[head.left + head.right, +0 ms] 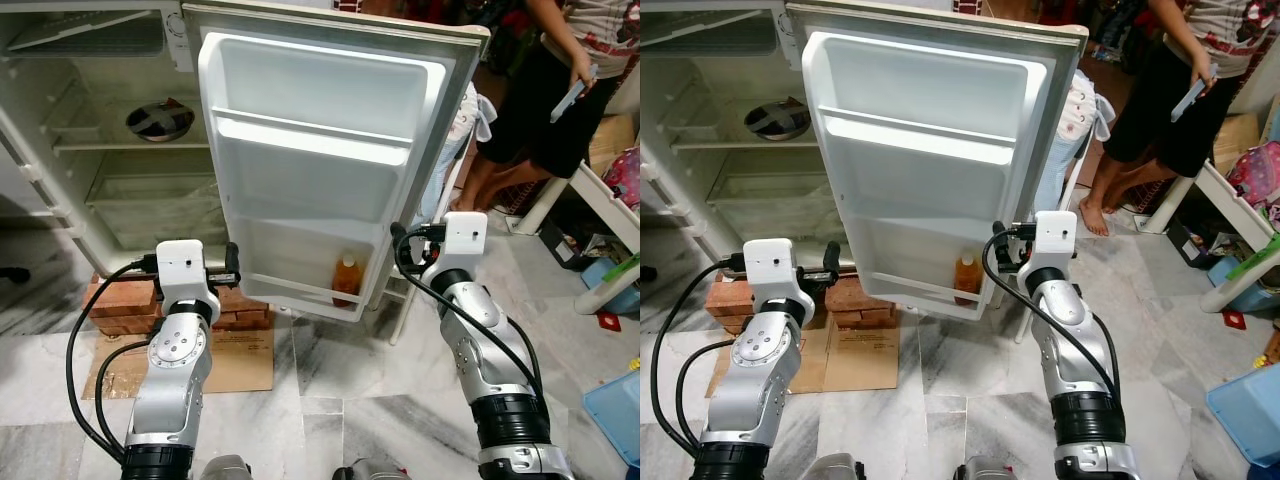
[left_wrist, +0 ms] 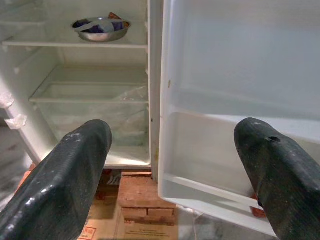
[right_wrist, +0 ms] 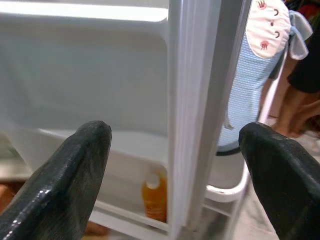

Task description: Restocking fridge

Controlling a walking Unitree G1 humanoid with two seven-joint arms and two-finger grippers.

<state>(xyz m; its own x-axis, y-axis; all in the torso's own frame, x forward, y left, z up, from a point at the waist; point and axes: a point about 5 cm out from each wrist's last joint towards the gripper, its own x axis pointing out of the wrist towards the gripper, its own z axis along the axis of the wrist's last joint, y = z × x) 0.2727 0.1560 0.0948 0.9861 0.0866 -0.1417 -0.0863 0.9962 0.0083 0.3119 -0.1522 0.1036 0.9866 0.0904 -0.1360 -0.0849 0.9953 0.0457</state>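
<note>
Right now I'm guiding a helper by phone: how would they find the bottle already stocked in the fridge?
Start at the open fridge door, swung wide with its white inner side facing out. Go down to its lowest door shelf, at the end near the door's outer edge. The bottle stands upright there, filled with orange liquid, the only item on the door.
</note>
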